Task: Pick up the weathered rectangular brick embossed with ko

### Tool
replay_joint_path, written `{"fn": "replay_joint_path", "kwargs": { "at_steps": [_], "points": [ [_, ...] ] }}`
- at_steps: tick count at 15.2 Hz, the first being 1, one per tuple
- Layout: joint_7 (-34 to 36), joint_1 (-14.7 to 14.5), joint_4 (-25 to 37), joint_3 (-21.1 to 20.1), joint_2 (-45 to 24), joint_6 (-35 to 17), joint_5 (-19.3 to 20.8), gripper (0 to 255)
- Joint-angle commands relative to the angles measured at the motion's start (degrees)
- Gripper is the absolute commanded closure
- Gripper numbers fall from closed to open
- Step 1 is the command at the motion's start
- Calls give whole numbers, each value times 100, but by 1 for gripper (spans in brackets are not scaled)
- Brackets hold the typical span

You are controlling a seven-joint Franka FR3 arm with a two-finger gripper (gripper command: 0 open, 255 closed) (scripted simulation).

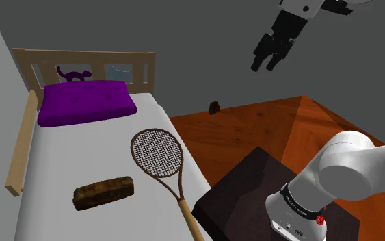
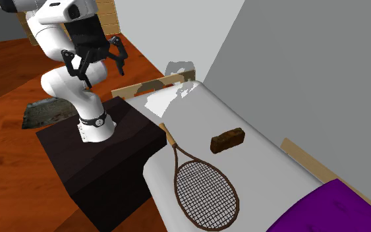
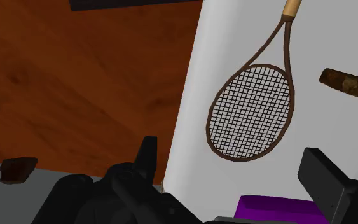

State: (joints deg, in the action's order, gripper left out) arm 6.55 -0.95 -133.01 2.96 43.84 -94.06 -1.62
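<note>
The brick lay on the bed, near the racket but apart from it. The hand hung high, well away from the racket, wide and empty. It would do best to descend straddling the brick's narrow width, clear of the racket.

The brick is brown with dark patches. The racket is brown too — its strings make a criss-cross net. The pillow is purple, the bed white, the floor red-brown.
</note>
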Motion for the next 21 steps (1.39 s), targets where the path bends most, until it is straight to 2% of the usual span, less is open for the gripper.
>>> {"fn": "replay_joint_path", "kwargs": {
  "at_steps": [1, 11, 21],
  "points": [
    [0, 0, 0, 0, 0, 0, 0, 0],
    [-483, -595, -81, -414, -1484, -1455, -151, 0],
    [-881, -1081, 337, -892, -3196, -2637, -117, 0]
  ]
}}
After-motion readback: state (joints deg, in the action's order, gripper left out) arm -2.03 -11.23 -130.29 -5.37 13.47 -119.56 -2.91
